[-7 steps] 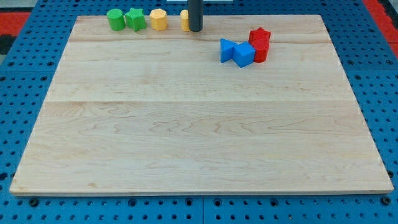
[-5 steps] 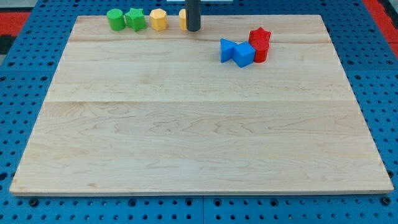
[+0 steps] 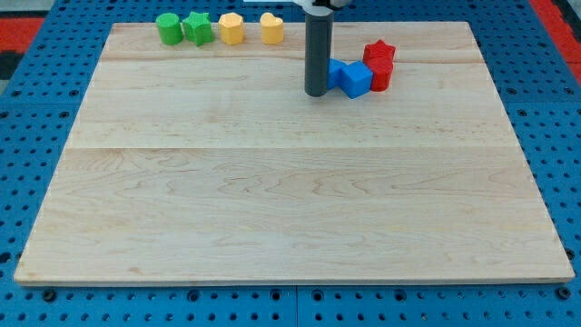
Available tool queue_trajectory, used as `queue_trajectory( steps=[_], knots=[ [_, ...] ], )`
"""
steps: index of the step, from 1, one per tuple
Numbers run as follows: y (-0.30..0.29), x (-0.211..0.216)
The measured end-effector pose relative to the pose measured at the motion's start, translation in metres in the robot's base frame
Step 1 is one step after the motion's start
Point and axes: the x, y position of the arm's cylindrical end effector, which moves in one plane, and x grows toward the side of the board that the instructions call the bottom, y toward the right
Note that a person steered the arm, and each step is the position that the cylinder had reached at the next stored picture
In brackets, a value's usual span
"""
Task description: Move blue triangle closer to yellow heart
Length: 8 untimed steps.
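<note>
The blue triangle point(image 3: 336, 70) lies near the view's top, right of centre, and is partly hidden behind my rod. My tip point(image 3: 316, 92) rests on the board at the triangle's lower left edge; I cannot tell whether it touches. The yellow heart point(image 3: 271, 28) sits at the board's top edge, up and to the left of the triangle. A blue cube point(image 3: 357, 79) lies right against the triangle's right side.
A red star point(image 3: 379, 52) and a red cylinder point(image 3: 381, 74) sit right of the blue cube. Along the top edge, left of the heart, stand a yellow hexagon point(image 3: 231, 28), a green star point(image 3: 198, 27) and a green cylinder point(image 3: 168, 27).
My tip has moved from beside the yellow heart down and to the right, to the blue triangle's left side. The heart is now uncovered. No block has visibly moved.
</note>
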Motion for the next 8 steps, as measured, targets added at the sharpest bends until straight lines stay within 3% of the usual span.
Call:
queue_trajectory(
  steps=[2,8],
  knots=[
    [0.026,-0.028],
    [-0.013,-0.077]
  ],
)
